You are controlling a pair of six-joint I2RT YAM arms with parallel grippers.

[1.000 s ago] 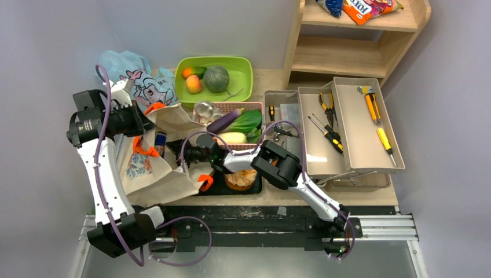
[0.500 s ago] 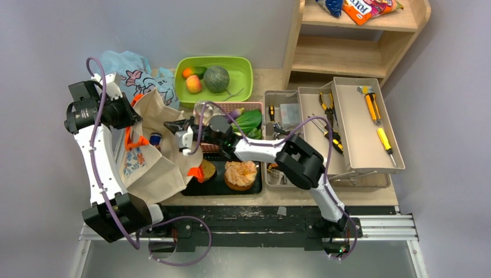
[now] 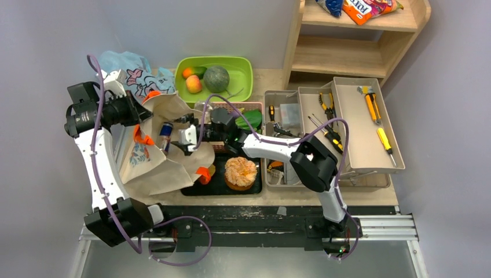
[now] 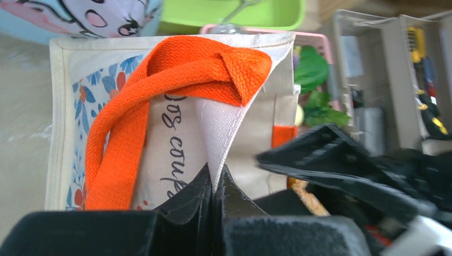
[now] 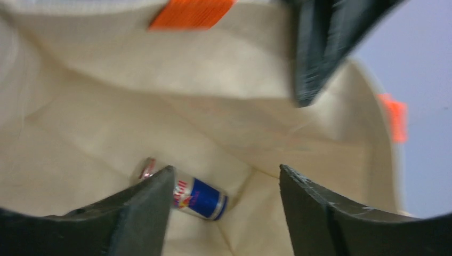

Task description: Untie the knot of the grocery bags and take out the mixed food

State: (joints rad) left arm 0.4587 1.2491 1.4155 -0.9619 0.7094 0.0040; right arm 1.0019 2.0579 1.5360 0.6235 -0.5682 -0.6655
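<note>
The beige canvas tote (image 3: 155, 169) lies with its mouth open toward the right. My left gripper (image 3: 138, 110) is shut on the tote's white rim fabric (image 4: 221, 128), beside an orange handle (image 4: 176, 80). My right gripper (image 3: 180, 140) is open at the tote's mouth, looking inside. A blue-and-silver drink can (image 5: 196, 198) lies on the tote's bottom, beyond the open right gripper (image 5: 226, 178) and near its left fingertip; the drink can (image 3: 165, 128) also shows from above. The light-blue bag (image 3: 132, 74) lies crumpled at the back left; its knot cannot be made out.
A green basin (image 3: 240, 65) holds a peach (image 3: 194, 84) and a melon (image 3: 216, 78). Leafy greens (image 3: 248, 120) lie in a pink basket. A pastry (image 3: 240, 172) sits on a black tray (image 3: 220, 184). An open toolbox (image 3: 347, 124) stands to the right, under a wooden shelf (image 3: 347, 52).
My right gripper has risen and turned at the tote's mouth and opened. My left gripper still holds the tote's rim, and the can now shows inside.
</note>
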